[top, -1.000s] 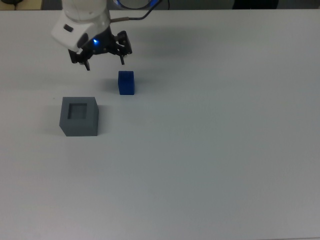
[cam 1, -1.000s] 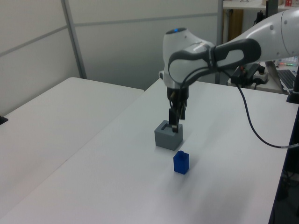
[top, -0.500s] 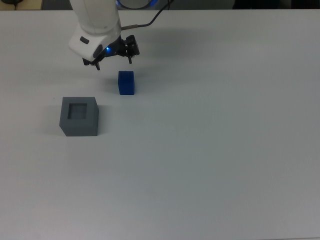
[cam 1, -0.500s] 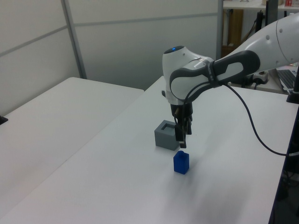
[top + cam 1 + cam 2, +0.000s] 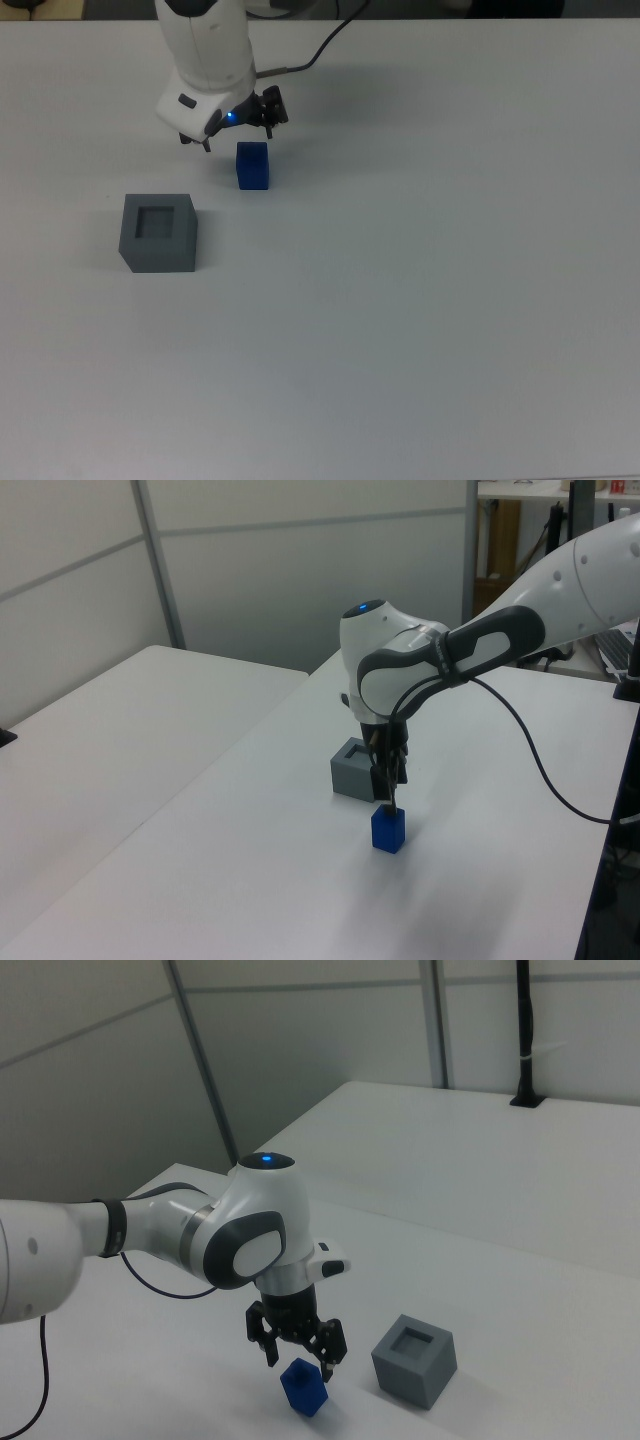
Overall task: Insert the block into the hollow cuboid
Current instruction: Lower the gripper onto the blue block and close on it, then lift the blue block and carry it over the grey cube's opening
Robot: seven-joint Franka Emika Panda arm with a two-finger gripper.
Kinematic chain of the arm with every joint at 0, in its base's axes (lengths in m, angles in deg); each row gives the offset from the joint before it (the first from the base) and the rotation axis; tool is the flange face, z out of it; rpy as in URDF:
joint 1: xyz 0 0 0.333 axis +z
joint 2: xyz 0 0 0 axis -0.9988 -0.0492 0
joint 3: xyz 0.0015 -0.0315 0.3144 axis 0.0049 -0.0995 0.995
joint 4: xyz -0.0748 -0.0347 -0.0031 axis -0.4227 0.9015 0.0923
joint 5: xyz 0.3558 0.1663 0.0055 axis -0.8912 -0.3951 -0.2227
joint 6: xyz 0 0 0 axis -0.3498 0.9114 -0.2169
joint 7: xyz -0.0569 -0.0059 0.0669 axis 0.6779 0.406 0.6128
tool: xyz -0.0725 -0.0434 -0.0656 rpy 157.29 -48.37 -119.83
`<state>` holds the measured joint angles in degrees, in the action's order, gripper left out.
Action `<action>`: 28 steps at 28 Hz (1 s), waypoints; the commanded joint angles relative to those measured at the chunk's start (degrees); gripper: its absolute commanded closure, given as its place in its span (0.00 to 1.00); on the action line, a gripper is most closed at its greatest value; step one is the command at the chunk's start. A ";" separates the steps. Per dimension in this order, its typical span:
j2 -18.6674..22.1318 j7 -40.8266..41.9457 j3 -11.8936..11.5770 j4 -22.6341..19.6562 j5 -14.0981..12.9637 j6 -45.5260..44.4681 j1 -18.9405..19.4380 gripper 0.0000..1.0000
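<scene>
The block [image 5: 252,165] stands upright on the white bench [image 5: 420,300], untouched by anything, so the task is at its opening stage: nothing is grasped and nothing has been carried. In the top view it sits a little to the right of and farther back than the hollow cuboid [image 5: 158,232], the two well apart with bare bench between them. The cuboid's square recess faces up and is empty.

The pincer [image 5: 296,1349] hangs just above the block with its fingers spread, one tip showing on each side of the block's top in the right view. In the left view the fingers come down to about the block's upper edge, though whether they touch it cannot be told. In the top view the pincer lies just beyond the block's far edge, which may be the camera's slant.

By my judgement the approach is nearly finished. What is left is the whole of the work proper: lower around the block, close on it, lift, carry it over the recess and let it go inside
</scene>
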<state>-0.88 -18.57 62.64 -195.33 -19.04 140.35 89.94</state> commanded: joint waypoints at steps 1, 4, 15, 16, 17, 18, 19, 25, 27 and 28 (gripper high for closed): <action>-2.18 -2.58 -0.11 -0.10 1.29 1.98 1.55 0.00; -2.45 -2.58 -0.11 -0.10 1.64 2.86 1.64 0.00; -3.50 -2.67 0.06 -0.10 3.13 2.78 2.78 0.45; -3.42 -2.67 0.06 -0.10 3.13 2.78 2.78 0.49; -3.42 -2.67 0.06 -0.02 3.13 2.78 2.78 0.54; -3.42 -2.67 0.06 0.07 3.13 2.78 2.78 0.55; -3.42 -2.67 0.06 0.42 3.13 2.69 2.69 0.56; -3.24 -2.67 0.06 0.77 3.13 2.34 2.69 0.76; -3.24 -2.67 0.06 0.86 3.13 2.25 2.69 0.87; -3.24 -2.67 0.06 1.04 3.13 2.25 2.61 0.91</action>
<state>-4.32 -19.91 62.80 -194.78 -16.91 142.05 92.21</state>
